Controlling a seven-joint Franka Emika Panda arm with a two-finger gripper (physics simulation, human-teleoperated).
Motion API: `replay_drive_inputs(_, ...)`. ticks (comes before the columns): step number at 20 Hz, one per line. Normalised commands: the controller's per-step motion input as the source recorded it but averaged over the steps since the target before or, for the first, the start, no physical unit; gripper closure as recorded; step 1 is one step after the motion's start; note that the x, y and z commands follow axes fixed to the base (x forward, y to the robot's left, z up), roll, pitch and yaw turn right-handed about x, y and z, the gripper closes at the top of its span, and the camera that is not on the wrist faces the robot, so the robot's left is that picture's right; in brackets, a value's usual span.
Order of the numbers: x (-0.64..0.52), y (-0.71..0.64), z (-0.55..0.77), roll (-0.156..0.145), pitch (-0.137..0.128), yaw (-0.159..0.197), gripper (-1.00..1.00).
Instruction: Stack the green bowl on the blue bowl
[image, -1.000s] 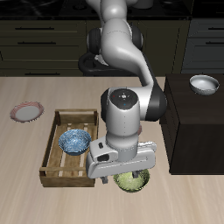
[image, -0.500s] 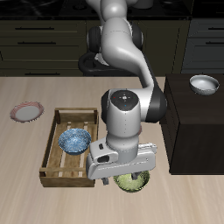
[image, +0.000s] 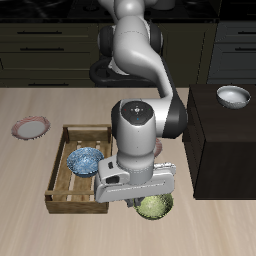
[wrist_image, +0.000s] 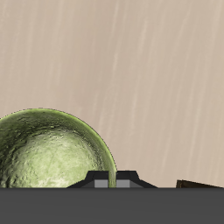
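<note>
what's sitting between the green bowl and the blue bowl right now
In the exterior view, the wooden tray's near wall and the gripper hanging over the green bowl; the blue bowl sits inside that tray.

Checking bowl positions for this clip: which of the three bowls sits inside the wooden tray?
The blue bowl; the green bowl lies on the table under the gripper, the white bowl on the dark cabinet.

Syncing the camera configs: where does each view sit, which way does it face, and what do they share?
Exterior view: in front of and above the table, facing the arm; shows part of the arm, the wooden tray holding the blue bowl, a white bowl.
Wrist view: on the gripper, looking down at the tabletop; only finger tips show.
Shared: the green bowl.
</note>
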Motion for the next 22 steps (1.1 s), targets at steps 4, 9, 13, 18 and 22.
replay_drive_inputs(4, -0.03, -0.17, 0.14, -0.014, -0.026, 0.012, 1.0)
replay_drive_inputs(9, -0.05, -0.03, 0.16, 0.002, -0.024, -0.007, 1.0)
replay_drive_inputs(13, -0.14, 0.11, 0.27, 0.021, -0.048, -0.027, 1.0)
replay_drive_inputs(18, -0.3, 0.26, 0.51, 0.071, -0.071, -0.034, 1.0)
replay_drive_inputs(22, -0.34, 0.09, 0.4, 0.02, -0.074, -0.007, 1.0)
